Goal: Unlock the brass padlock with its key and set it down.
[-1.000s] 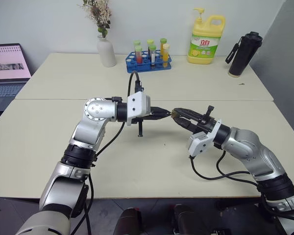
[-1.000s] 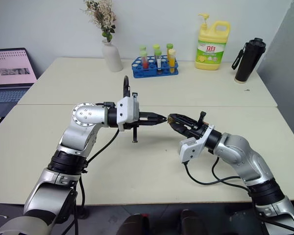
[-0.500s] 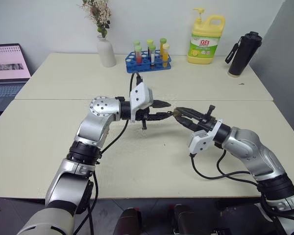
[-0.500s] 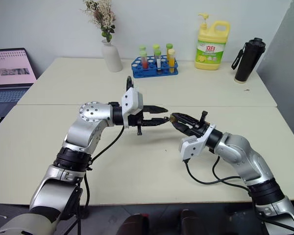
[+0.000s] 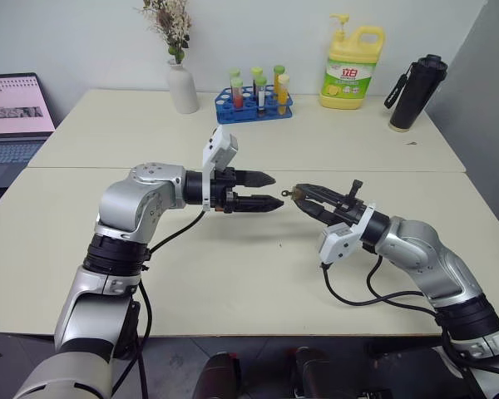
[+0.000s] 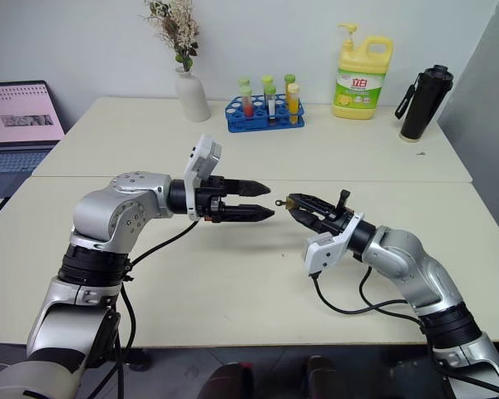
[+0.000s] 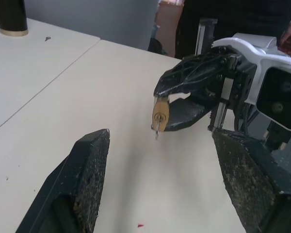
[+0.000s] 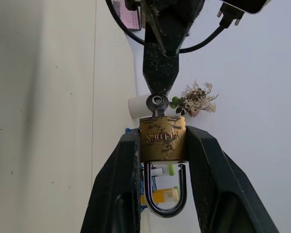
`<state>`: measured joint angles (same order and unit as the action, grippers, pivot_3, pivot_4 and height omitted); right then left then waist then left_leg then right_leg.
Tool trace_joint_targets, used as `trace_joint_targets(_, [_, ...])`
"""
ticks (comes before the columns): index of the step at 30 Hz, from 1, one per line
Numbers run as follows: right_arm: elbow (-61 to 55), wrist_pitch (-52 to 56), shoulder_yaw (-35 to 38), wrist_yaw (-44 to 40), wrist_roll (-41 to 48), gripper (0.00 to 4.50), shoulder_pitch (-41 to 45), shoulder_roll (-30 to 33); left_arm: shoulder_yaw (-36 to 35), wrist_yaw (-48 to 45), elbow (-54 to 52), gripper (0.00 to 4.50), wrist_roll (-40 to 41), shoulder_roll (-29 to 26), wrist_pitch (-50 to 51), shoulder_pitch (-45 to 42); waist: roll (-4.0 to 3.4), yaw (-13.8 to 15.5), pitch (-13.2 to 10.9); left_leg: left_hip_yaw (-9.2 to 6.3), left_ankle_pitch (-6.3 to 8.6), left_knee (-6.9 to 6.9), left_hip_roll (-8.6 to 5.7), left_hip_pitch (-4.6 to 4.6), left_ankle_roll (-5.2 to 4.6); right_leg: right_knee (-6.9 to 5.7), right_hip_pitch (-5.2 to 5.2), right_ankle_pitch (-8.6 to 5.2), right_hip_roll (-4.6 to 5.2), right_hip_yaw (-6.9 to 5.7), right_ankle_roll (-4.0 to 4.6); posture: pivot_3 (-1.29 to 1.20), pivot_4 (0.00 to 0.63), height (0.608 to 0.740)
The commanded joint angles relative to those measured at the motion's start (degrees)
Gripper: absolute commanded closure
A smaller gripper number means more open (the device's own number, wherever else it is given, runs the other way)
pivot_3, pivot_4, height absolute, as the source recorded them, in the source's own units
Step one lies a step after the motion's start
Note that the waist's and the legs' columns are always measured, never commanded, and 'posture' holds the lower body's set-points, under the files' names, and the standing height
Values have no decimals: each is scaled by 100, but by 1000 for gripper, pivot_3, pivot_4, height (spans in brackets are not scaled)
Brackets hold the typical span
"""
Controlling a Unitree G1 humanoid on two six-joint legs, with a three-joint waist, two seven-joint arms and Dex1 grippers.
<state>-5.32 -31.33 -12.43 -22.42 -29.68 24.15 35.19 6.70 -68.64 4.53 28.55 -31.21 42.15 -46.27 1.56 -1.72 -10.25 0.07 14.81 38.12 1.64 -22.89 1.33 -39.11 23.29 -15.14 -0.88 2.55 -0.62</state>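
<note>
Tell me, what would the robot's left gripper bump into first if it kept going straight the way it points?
Probably the small silvery key sticking out of the tiny golden-brass padlock, which the right gripper holds between its black fingers. The left gripper points right at it, open, with a gap between; depth is hard to judge.

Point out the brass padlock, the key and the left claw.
brass padlock [image 8: 162, 140], right wrist view, middle of its brass body.
key [image 8: 157, 103], right wrist view, its round silvery head.
left claw [image 5: 267, 189], left eye view, midway between its fingertips.
</note>
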Motion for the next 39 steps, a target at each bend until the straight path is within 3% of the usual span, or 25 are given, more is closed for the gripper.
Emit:
trace_joint_targets(1, [-207, -88, 51, 18, 143, 3564, 154, -50, 73, 167, -120, 963, -164, 105, -276, -54, 0, 2, 0, 0, 0, 0, 0, 0, 0, 0, 0, 0, 0, 0, 0, 0, 150, 740])
trace_joint_targets(7, [-251, -203, 10, -32, 225, 3564, 133, -71, 92, 483, 58, 963, -268, 458, -347, -180, 0, 8, 0, 1, 0, 1, -2, -1, 0, 0, 0, 0, 1, 2, 1, 0, 150, 740])
trace_joint_targets(20, [-339, -201, 30, -87, 218, 3564, 87, -77, 151, 498, 23, 963, -276, 575, -362, -188, 0, 5, 0, 0, 0, 1, -1, 0, 0, 0, 0, 0, 1, 3, 1, 0, 150, 740])
trace_joint_targets(23, [-329, -205, 23, -85, 203, 3564, 88, -78, 149, 520, 5, 1563, -264, 606, -359, -188, 0, 5, 0, 0, 0, 0, -1, 0, 0, 0, 0, 0, 1, 3, 1, 0, 150, 740])
trace_joint_targets(32, [-322, -195, 1, -67, 176, 3564, 84, -98, 192, 533, -100, 4291, -201, 703, -323, -117, 0, 4, 0, 1, 0, 0, -1, 0, 0, 0, 0, 0, 1, 4, 1, 0, 150, 740])
trace_joint_targets(39, [-285, -142, 7, -122, 236, 3564, 16, -71, 237, 523, -41, 4321, -295, 712, -456, -92, 0, 5, 0, 1, 0, 1, -2, 0, 0, 0, 0, 0, 1, 4, 1, 0, 150, 740])
